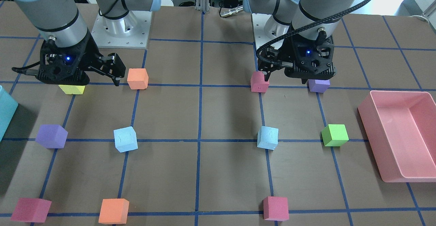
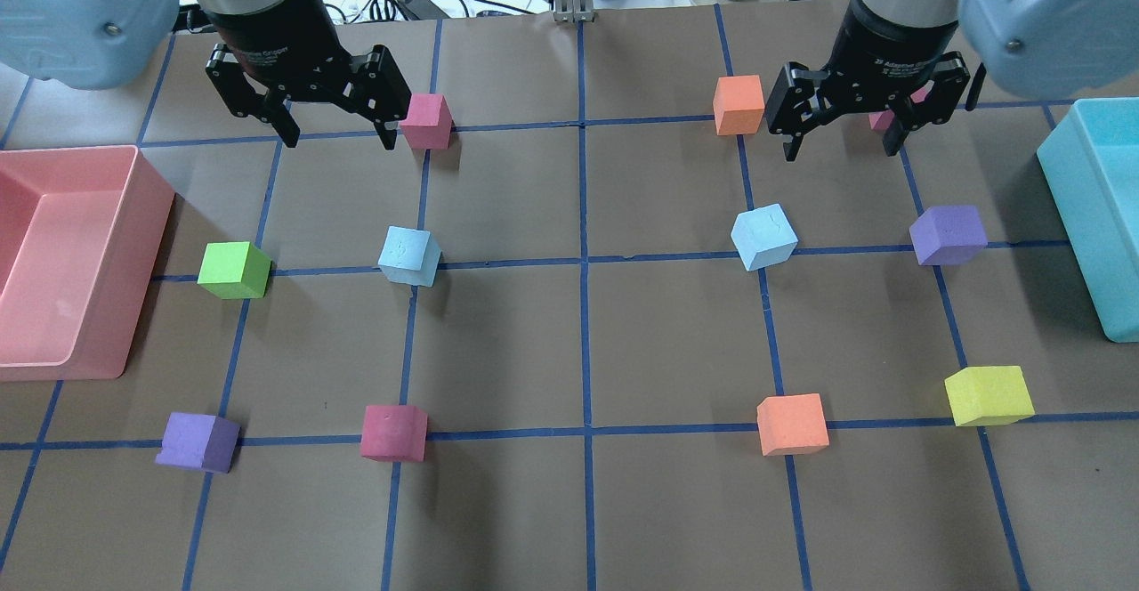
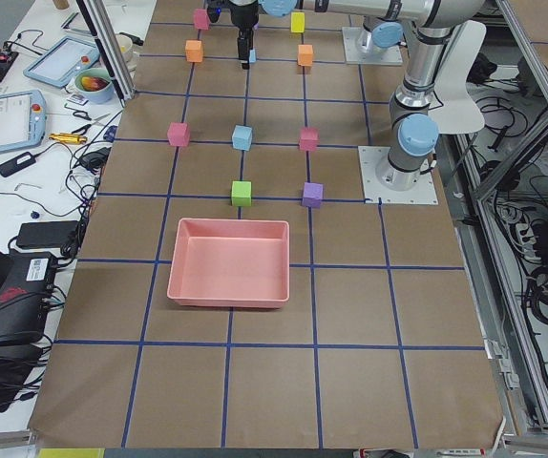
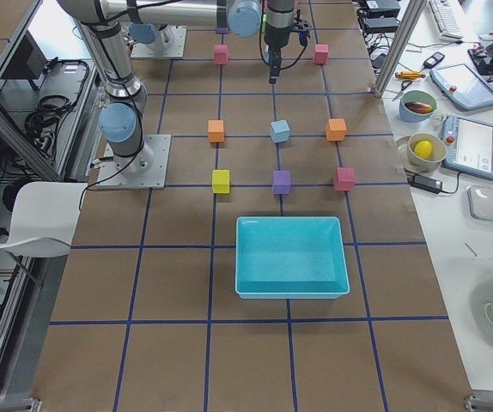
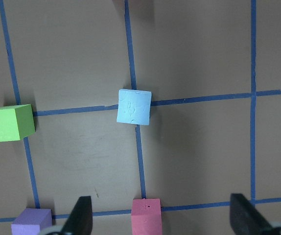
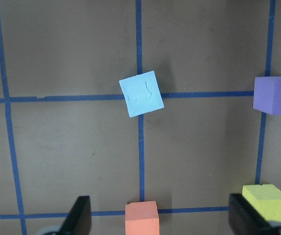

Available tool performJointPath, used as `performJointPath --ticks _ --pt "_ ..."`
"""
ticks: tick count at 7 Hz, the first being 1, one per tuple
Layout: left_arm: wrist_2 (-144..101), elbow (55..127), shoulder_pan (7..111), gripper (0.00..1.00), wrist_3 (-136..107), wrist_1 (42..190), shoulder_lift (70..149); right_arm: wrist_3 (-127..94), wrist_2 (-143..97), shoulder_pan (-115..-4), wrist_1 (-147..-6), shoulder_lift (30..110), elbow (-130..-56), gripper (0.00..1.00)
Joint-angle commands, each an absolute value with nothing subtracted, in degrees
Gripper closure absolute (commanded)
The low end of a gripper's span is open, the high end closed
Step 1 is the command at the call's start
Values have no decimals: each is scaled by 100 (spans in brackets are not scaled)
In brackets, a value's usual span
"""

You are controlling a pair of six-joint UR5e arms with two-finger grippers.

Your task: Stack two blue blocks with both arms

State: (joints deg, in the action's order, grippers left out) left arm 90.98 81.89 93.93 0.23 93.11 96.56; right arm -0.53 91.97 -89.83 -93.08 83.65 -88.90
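Two pale blue blocks lie on the brown table, far apart. One is on my left side, also seen in the front view and the left wrist view. The other is on my right side, also seen in the front view and the right wrist view. My left gripper is open and empty, held well above the table on its block's side. My right gripper is open and empty too, held above its block's side. Neither touches a block.
A pink bin stands at the left edge, a teal bin at the right edge. Green, purple, pink, orange and yellow cubes sit on the blue grid crossings around the blue blocks.
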Motion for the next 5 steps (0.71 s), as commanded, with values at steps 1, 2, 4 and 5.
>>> performJointPath --ticks 1,2,4,5 --pt "9114 8183 9378 0 44 9299 9668 330 9211 -8974 -10349 7510 -8955 0" --pt "9132 8191 9352 0 61 9299 9668 1039 9202 -8974 -10989 7280 -9156 0" --pt "9132 8235 9352 0 44 9290 9703 1371 9150 -8974 -12317 6918 -9884 0" --pt "9132 8314 9343 0 53 9238 9703 1371 9141 -8974 -12383 6865 -10192 0"
